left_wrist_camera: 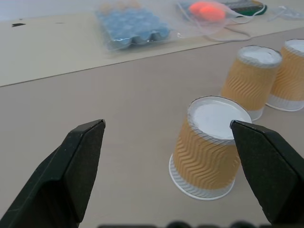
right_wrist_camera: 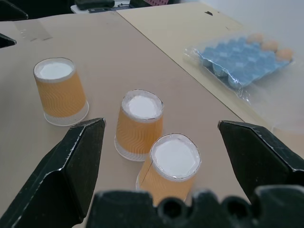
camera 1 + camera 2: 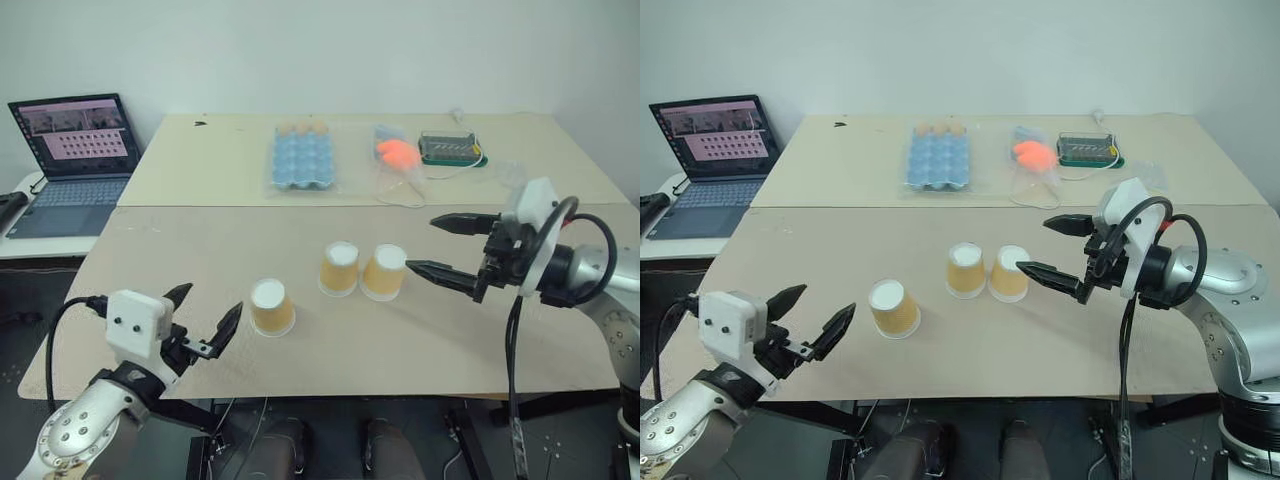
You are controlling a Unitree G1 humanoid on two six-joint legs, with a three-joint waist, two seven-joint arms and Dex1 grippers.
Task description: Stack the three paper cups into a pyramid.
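Left tool [image 3: 208, 312] open and empty near counter [image 3: 150, 300] front edge, one inverted paper cup [image 3: 272, 307] standing alone just beside it, two inverted cups [image 3: 339, 268] [image 3: 385, 272] touching at centre, right tool [image 3: 436, 245] open, empty, beside them

Both arms are silver-grey metal with screw-studded joints. Each hand, left hand [image 3: 205, 318] and right hand [image 3: 437, 245], has two black pointed fingers, a white boxy wrist block and a looping black cable.
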